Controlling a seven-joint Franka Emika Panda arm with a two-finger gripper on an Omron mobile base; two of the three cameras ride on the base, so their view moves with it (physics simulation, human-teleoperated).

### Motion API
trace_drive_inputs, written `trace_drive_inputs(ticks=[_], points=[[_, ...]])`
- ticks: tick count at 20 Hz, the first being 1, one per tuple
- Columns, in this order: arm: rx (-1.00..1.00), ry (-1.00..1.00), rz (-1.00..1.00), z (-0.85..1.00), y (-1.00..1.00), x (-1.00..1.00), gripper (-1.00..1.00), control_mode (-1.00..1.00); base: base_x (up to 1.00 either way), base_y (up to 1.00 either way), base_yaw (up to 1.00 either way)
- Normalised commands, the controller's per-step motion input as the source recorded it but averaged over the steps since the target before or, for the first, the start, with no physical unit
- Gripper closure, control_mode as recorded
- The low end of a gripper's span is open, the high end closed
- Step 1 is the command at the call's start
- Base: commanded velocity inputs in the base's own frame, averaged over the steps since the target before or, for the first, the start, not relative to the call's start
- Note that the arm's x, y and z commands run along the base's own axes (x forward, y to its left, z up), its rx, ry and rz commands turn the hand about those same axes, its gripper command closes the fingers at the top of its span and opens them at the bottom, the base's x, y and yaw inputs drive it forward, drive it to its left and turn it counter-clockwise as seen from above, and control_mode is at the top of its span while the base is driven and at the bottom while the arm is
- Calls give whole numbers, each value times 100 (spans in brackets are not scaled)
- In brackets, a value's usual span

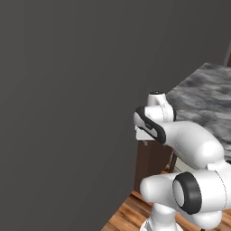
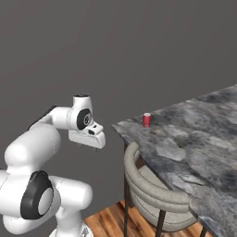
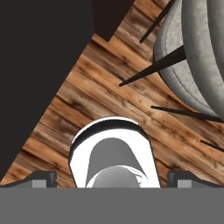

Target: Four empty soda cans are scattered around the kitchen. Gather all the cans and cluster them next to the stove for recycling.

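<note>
We saw the tool (image 2: 88, 139) at the left, spread wide and holding nothing, hanging above the wood floor (image 3: 109, 92). Right of it, one can (image 2: 146, 120) stood upright near the worktop's (image 2: 194, 139) corner, above a chair (image 2: 155, 194).

Flat, even rendered light with no glare or cast shadows; the grey wall (image 1: 67, 90) looks dim. Edges are slightly soft and pixelated, the marbled desk (image 2: 194, 139) smeared.

grey marble table (image 2: 194, 139) | padded chair (image 2: 152, 194) tucked under | wood floor (image 3: 100, 96) | dark wall (image 1: 67, 90)
</note>
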Motion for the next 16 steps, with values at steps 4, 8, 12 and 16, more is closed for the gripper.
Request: trace_drive_inputs(ticks=[4,8,12,16], points=[[0,-1,0,65,-13,17,-100,-100,0,0,0],[0,0,0,58,-22,49,-100,-100,0,0,0],[0,0,1,25,-40,74,-100,-100,0,0,0],[3,-3,0,0,-78,97,-100,-100,0,0,0]])
